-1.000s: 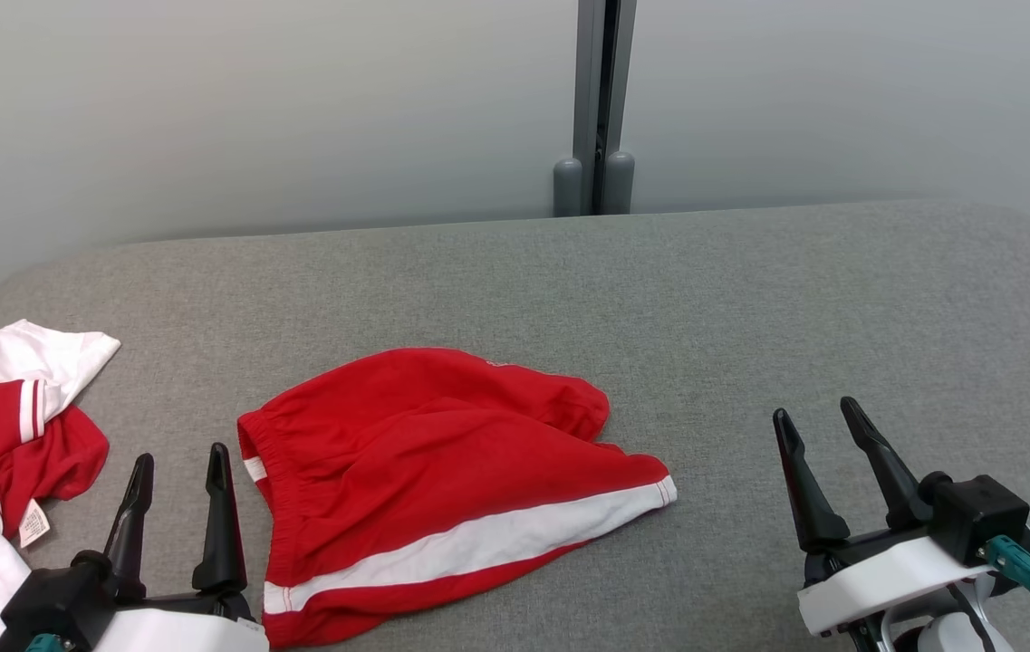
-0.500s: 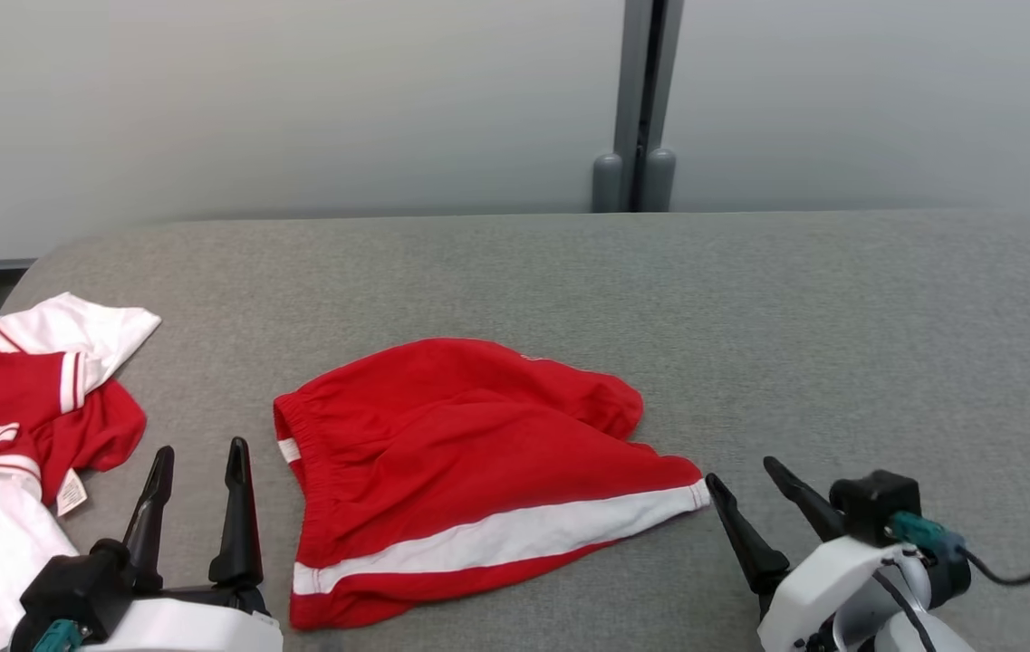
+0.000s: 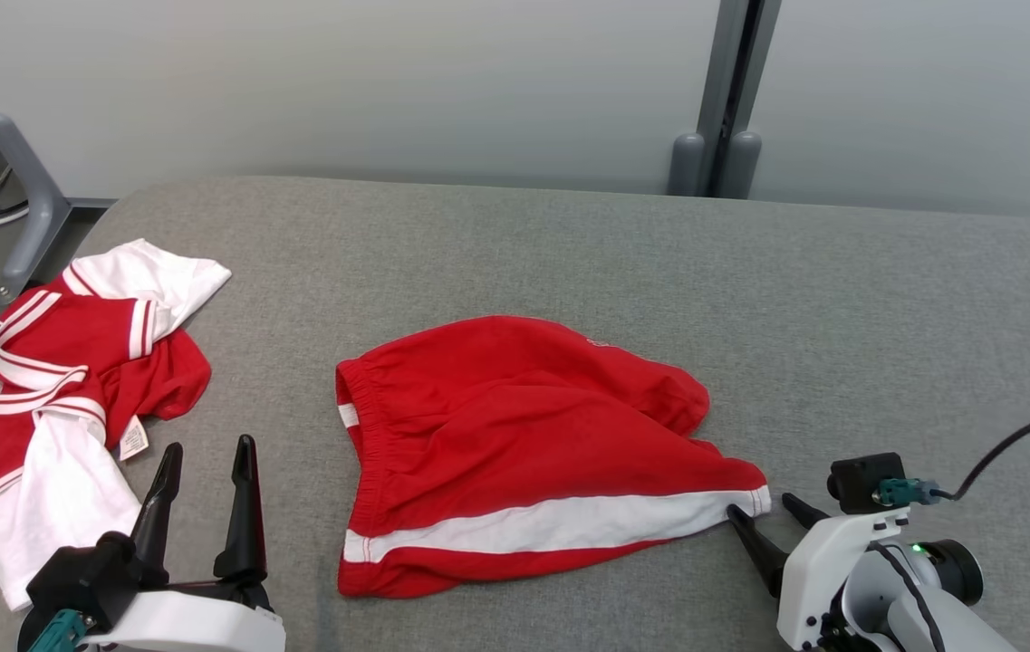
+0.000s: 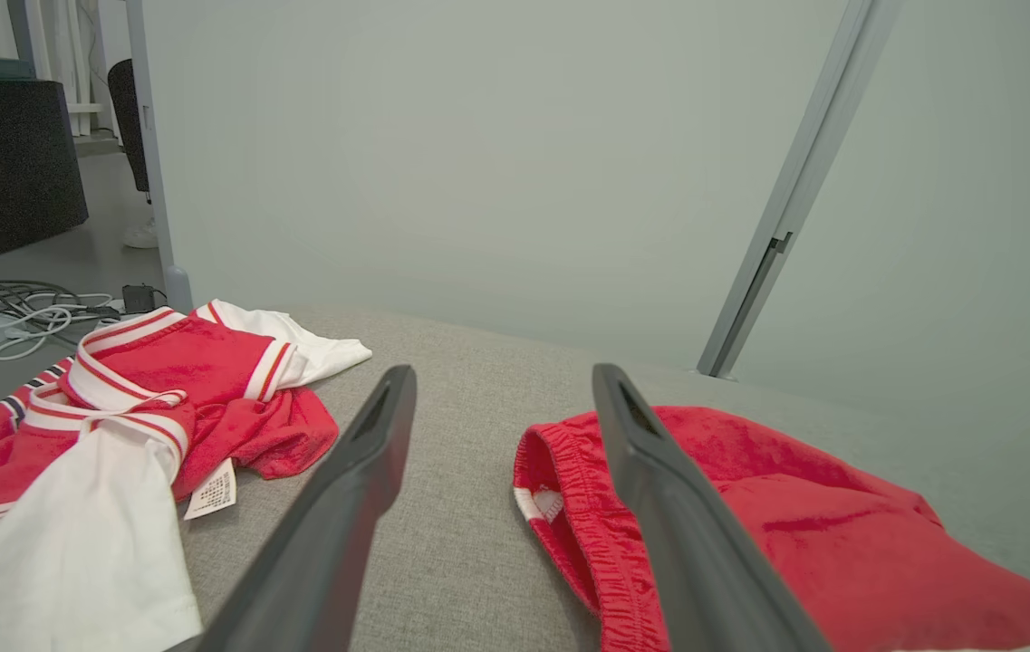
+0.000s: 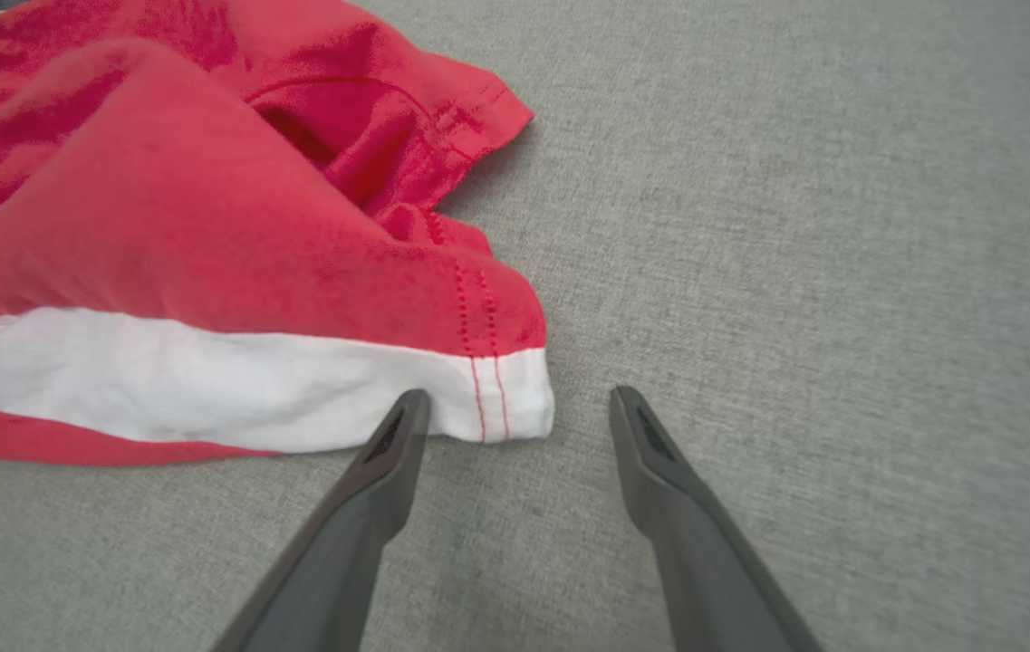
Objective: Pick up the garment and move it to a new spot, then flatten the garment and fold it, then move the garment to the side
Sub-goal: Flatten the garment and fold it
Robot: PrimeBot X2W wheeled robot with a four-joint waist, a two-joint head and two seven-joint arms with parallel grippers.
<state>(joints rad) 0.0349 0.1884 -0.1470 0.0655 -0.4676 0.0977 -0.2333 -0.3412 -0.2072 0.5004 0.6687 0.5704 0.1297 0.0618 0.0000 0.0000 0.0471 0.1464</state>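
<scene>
The garment [image 3: 524, 444] is a pair of red shorts with a white side stripe, lying rumpled in the middle of the grey table [image 3: 569, 244]. Its waistband faces left and its hem corner [image 5: 505, 407] points right. My right gripper [image 3: 764, 512] is open and low over the table, its fingertips on either side of that hem corner [image 3: 755, 498] without closing on it. In the right wrist view the right gripper [image 5: 519, 398] has the white stripe's end just ahead of its left finger. My left gripper [image 3: 206, 453] is open at the lower left, short of the waistband [image 4: 551, 471].
A second red and white garment [image 3: 62, 380] lies crumpled at the table's left edge, also seen in the left wrist view as a red and white heap [image 4: 116, 426]. A grey frame post [image 3: 723, 100] stands behind the table. Cables lie on the floor [image 4: 16, 308] at the far left.
The head camera has turned left, shifting the whole picture right. My right gripper has dropped and tilted down toward the shorts' right hem corner. The left gripper has moved slightly left.
</scene>
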